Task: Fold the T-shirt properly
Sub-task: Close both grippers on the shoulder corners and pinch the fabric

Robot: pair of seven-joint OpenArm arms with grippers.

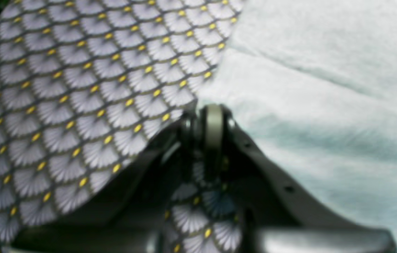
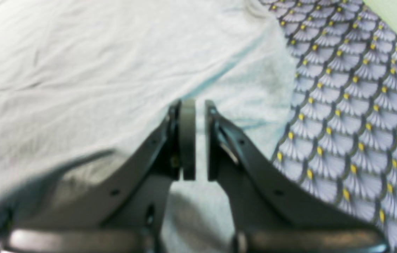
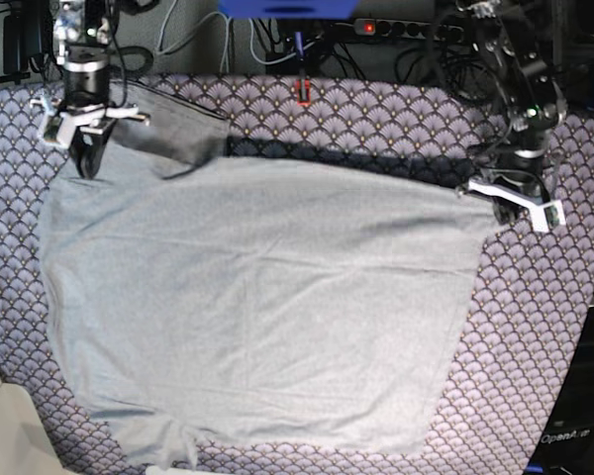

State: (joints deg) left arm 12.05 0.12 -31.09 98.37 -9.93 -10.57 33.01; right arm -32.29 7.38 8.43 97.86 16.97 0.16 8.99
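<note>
Though spread flat, soft heathered T-shirt (image 3: 257,297)

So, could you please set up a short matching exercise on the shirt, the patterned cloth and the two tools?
Things:
1. T-shirt
2. patterned cloth
3. left tool
4. right tool

Descriptions:
A. purple with yellow dots
B. over the shirt's far corner on the base view's left
C. plain light grey
D. at the shirt's edge on the base view's right

Pairs: 1-C, 2-A, 3-D, 4-B

T-shirt (image 3: 267,307) spread flat upon patterned cloth (image 3: 544,327), arms at far corners
</note>
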